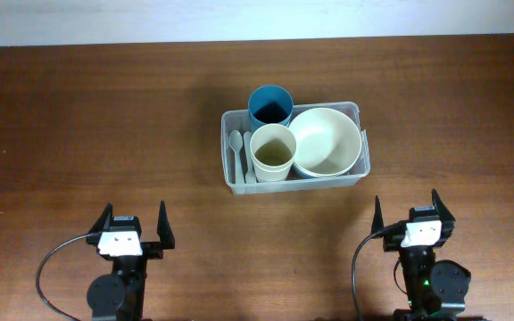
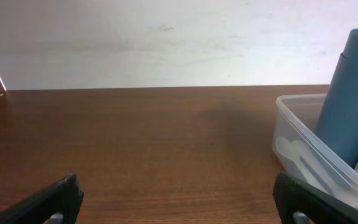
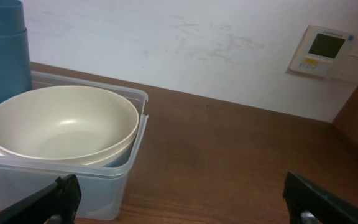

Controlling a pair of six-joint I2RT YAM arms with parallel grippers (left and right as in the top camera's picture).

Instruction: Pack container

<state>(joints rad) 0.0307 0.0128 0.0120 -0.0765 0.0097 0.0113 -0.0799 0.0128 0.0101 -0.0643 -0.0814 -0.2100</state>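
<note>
— Container point(image 1: 279, 186) sits mid-table, beyond both arms, closer to the right one. Which way does it lie?
— Long axis runs left to right, right end a touch farther back. Blue cup point(image 1: 270, 105) and cream bowl point(image 1: 327, 141) sit inside. Left gripper point(image 1: 135, 214) and right gripper point(image 1: 407, 205) both gape wide, holding nothing.

- I can read no text, number or brand in any of my views.
- The wall panel point(image 3: 324, 51), far right, has a small screen and marks too blurred to read.
- The container point(image 1: 302, 185) shows me no legible lettering.
</note>
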